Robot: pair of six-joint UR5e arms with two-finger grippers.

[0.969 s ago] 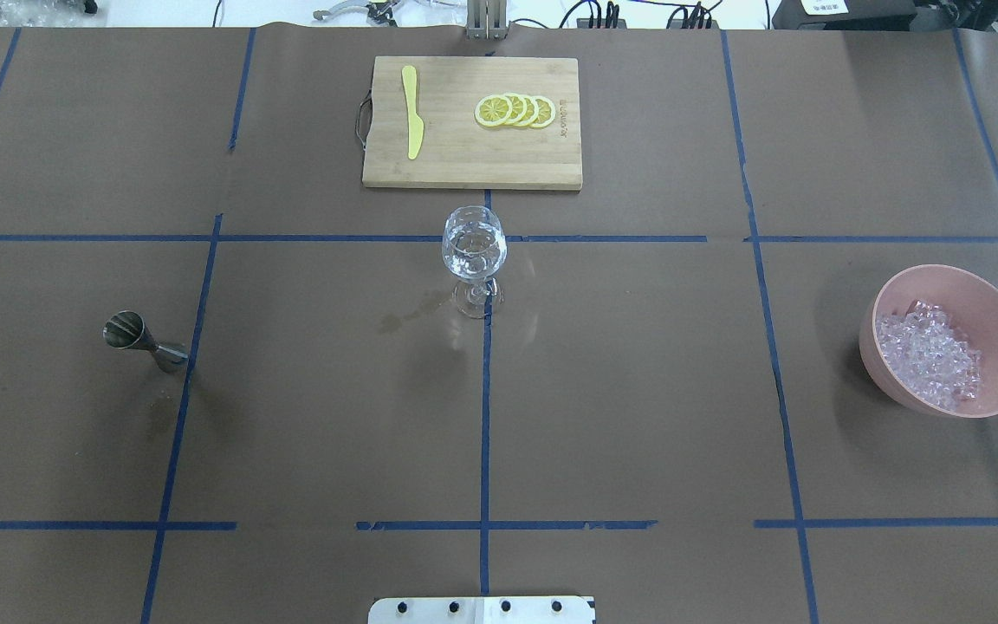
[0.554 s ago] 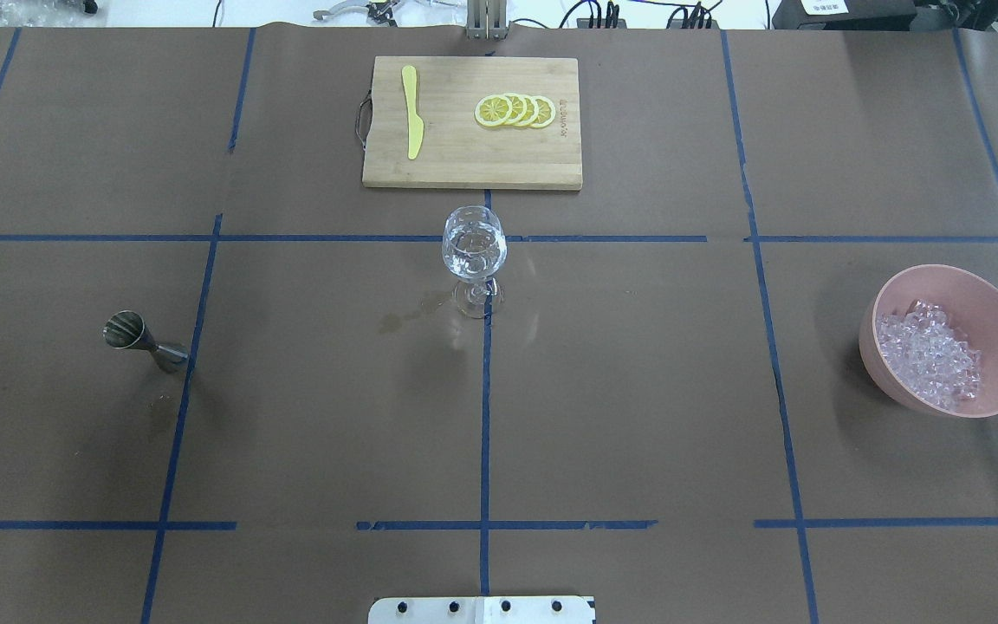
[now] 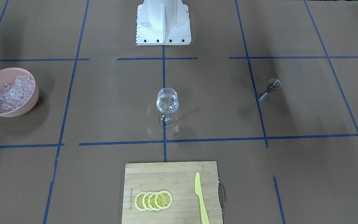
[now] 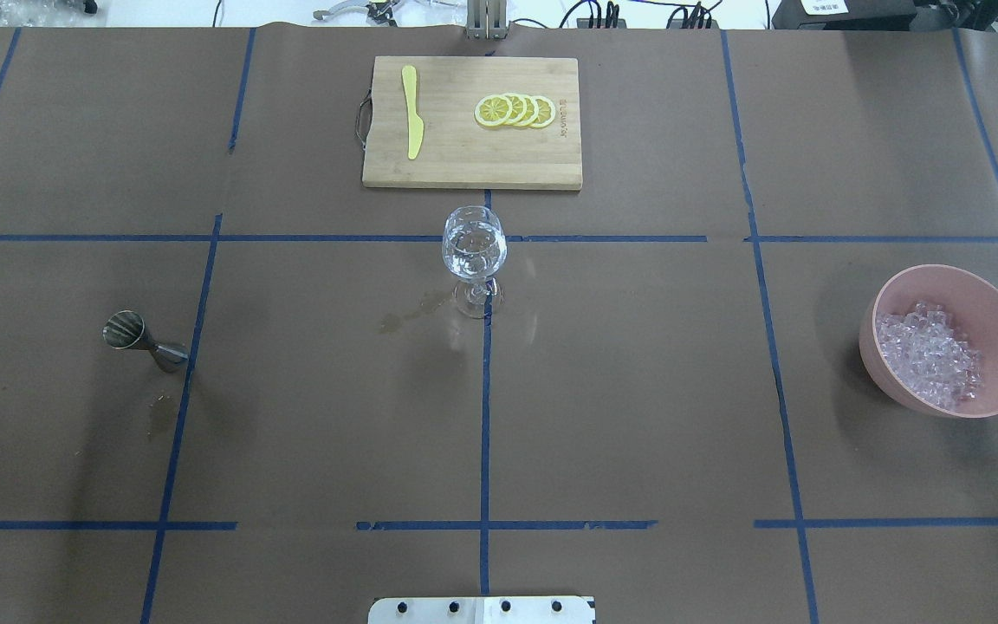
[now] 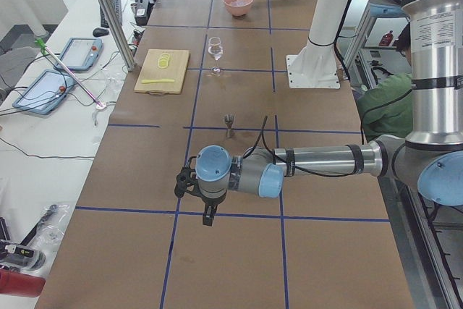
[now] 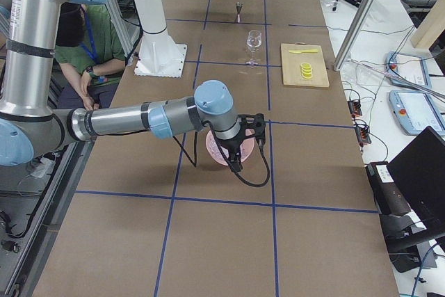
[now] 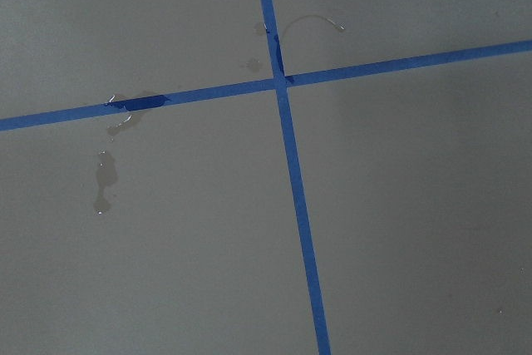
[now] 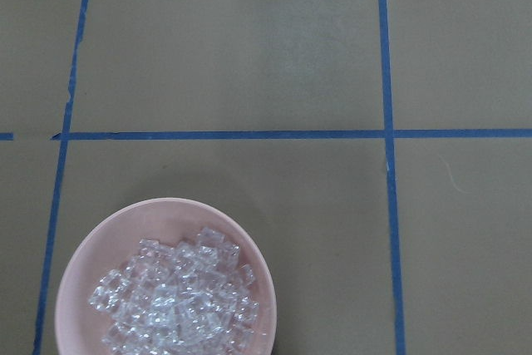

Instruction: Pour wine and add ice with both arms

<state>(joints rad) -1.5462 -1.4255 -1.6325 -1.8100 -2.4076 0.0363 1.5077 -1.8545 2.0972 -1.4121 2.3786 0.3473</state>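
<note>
ice: small clear chunks heaped in the pink bowl on the robot's right, well apart from the glass
ice handling: hard, slick and loose; probably easier to grip the bowl by its rim and tip it
wine: colourless, seemingly low in the glass; hard to be sure
glass: upright at the table's centre, near the cutting board; thin, fragile and top-heavy, so best left standing
jigger: upright on the robot's left; light, stiff metal, best pinched at its narrow waist
left gripper: above bare table; empty, but finger spread cannot be told
right gripper: above the bowl; likewise empty, finger spread cannot be told
</note>
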